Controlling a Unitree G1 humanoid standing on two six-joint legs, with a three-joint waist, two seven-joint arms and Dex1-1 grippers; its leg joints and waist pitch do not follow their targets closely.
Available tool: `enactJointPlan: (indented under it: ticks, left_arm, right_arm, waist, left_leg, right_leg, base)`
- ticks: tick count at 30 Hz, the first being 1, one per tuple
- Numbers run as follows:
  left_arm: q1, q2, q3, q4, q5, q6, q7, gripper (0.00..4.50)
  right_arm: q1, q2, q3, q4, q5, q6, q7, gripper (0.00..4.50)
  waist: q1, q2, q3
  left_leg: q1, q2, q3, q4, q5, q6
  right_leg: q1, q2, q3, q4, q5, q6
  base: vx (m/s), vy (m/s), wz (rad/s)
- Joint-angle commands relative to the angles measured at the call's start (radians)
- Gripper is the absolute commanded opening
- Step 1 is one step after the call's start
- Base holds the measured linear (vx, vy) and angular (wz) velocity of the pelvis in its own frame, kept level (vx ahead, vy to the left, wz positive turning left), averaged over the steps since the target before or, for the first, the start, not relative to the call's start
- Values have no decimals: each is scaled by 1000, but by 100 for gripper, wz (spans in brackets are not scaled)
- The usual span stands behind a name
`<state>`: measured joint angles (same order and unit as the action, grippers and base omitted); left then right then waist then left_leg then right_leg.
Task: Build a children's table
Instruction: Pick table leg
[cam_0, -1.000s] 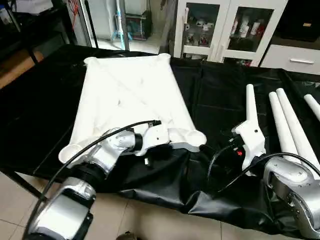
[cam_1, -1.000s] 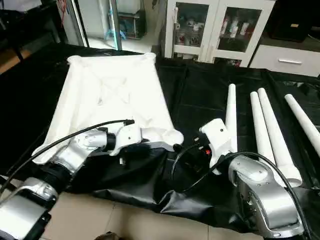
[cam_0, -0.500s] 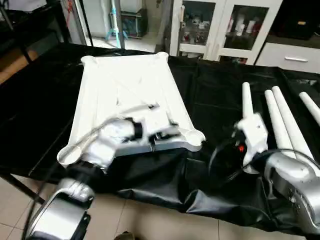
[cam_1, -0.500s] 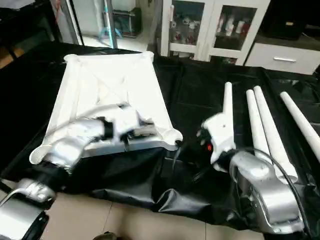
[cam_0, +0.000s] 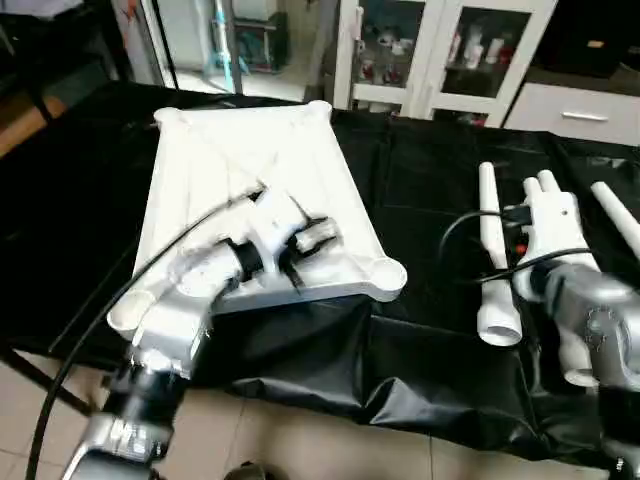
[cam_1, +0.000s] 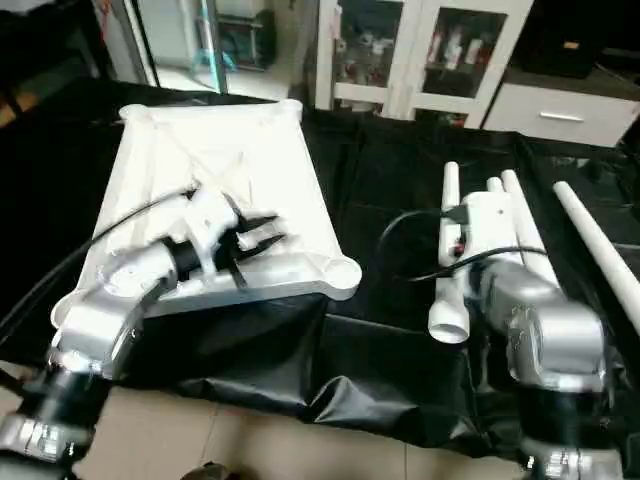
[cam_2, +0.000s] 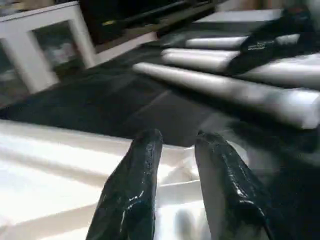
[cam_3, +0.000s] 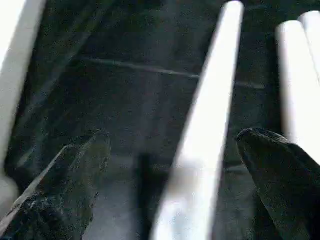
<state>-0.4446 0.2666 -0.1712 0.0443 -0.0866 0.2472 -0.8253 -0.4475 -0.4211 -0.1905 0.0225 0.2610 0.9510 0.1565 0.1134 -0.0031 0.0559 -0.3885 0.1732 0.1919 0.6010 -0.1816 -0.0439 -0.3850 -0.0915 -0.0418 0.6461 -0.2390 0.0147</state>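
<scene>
Straddling a leg — right gripper spread wide.

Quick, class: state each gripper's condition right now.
Left gripper: fingers slightly apart, holding nothing, above the table top.
Right gripper: open, astride a leg, not gripping.

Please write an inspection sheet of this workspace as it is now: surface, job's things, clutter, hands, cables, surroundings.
Surface: black sheet over the bench, wrinkled and hanging off the near edge.
Job's things: white top lying underside up, ribs and corner sockets showing; four white legs lying loose on the sheet to its right, none fitted.
Clutter: nothing seen.
Hands: left hand over the top's near right part, fingers a little apart, holding nothing; right hand open, one finger on each side of the nearest leg, not closed on it.
Cables: black cable along the left arm; another looping from the right wrist over the sheet.
Surroundings: white glass-door cabinet behind; tiled floor below.
</scene>
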Motion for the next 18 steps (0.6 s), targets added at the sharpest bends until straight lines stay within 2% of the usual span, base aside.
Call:
enactJointPlan:
  ticks: [1, 3, 4, 5, 6, 7, 9, 12, 14, 18]
  left_arm:
    - [-9, 7, -17, -55, -20, 35, -14, 142]
    - [12, 17, -31, -133, -19, 88, -2, 142]
    - [12, 17, -31, -133, -19, 88, -2, 142]
    - [32, 20, -38, -183, -34, 134, -4, 142]
    - [32, 20, -38, -183, -34, 134, -4, 142]
    - [45, 29, -53, -231, -50, 170, -22, 142]
    - [53, 52, -81, -282, -67, 212, -55, 142]
    - [59, 85, -113, -318, -74, 243, -92, 142]
    - [64, 102, -126, -340, -80, 268, -106, 142]
    - [74, 134, -139, -399, -100, 330, -118, 151]
  right_arm:
    - [-23, -16, -13, 32, -13, 19, -9, 450]
    - [-82, -51, 17, 110, -43, 118, -18, 450]
    - [-82, -51, 17, 111, -43, 119, -18, 450]
    - [-97, -67, 25, 138, -27, 171, 11, 450]
    - [-97, -67, 25, 138, -27, 171, 11, 450]
    - [-109, -70, 31, 170, -16, 213, 26, 450]
    - [-123, -63, 37, 211, -8, 244, 34, 450]
    - [-124, -50, 39, 233, 4, 267, 42, 450]
    - [-124, -36, 32, 244, 13, 288, 49, 450]
    - [-125, -25, 26, 287, 6, 308, 55, 409]
  waist:
    - [-1, -17, -65]
    - [-5, -13, -65]
    - [-5, -16, -67]
    - [-5, -24, -68]
    - [-3, -21, -68]
    - [-5, -27, -68]
    - [-2, -26, -68]
    - [-1, -26, -66]
    - [-1, -30, -65]
    - [0, -30, -66]
  left_leg:
    - [24, 49, -18, -69, -71, 3]
    - [25, 48, -18, -68, -68, -4]
    - [25, 47, -18, -66, -55, -2]
    - [23, 46, -17, -64, -41, 4]
    - [23, 47, -17, -65, -38, 9]
    - [22, 46, -14, -62, -32, 17]
    - [23, 47, -14, -62, -23, 25]
    - [25, 47, -13, -63, -26, 15]
    - [25, 48, -13, -65, -42, 4]
    - [27, 48, -12, -66, -40, -11]
  right_leg:
    - [38, -54, 38, -73, 19, -210]
    - [40, -50, 39, -72, 26, -207]
    - [42, -49, 39, -70, 40, -209]
    - [45, -49, 39, -67, 62, -212]
    - [45, -50, 39, -67, 66, -213]
    - [43, -49, 40, -68, 73, -215]
    - [42, -50, 39, -67, 63, -219]
    - [38, -48, 38, -67, 46, -224]
    - [41, -50, 40, -70, 28, -216]
    - [39, -49, 39, -68, 28, -214]
  base:
    - [0, 0, 0]
    - [0, 0, 0]
    - [0, 0, 0]
    - [0, 0, 0]
    - [0, 0, 0]
    - [0, 0, 0]
    - [0, 0, 0]
    - [0, 0, 0]
    - [0, 0, 0]
    - [0, 0, 0]
